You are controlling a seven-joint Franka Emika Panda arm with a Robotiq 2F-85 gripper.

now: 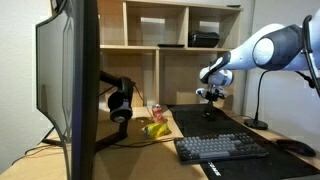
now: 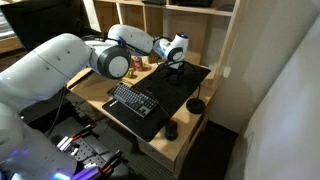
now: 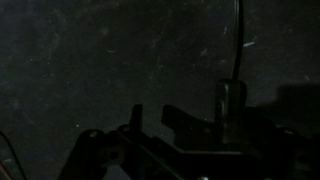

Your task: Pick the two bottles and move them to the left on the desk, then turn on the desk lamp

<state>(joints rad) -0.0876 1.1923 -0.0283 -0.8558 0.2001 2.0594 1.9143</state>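
Note:
In an exterior view, the pinkish-red bottle [image 1: 157, 112] and the yellow-green bottle [image 1: 155, 129] stand close together at the black mat's [image 1: 200, 125] left edge on the desk [image 1: 130, 145]. My gripper [image 1: 208, 99] hangs over the mat's far part, to the right of both bottles and apart from them. The desk lamp [image 1: 259, 100] rises at the right, its round base [image 2: 195, 105] near the desk's corner. The wrist view is dark: my gripper [image 3: 158, 125] stands open above the mat with a black object between its fingers [image 3: 180, 118], and the object's thin cable [image 3: 238, 40] shows beyond.
A keyboard [image 1: 220, 148] and a mouse [image 1: 295, 147] lie on the mat's near side. Black headphones [image 1: 120, 102] hang beside a large monitor [image 1: 70, 80] left of the bottles. A wooden shelf unit [image 1: 170, 25] stands behind the desk.

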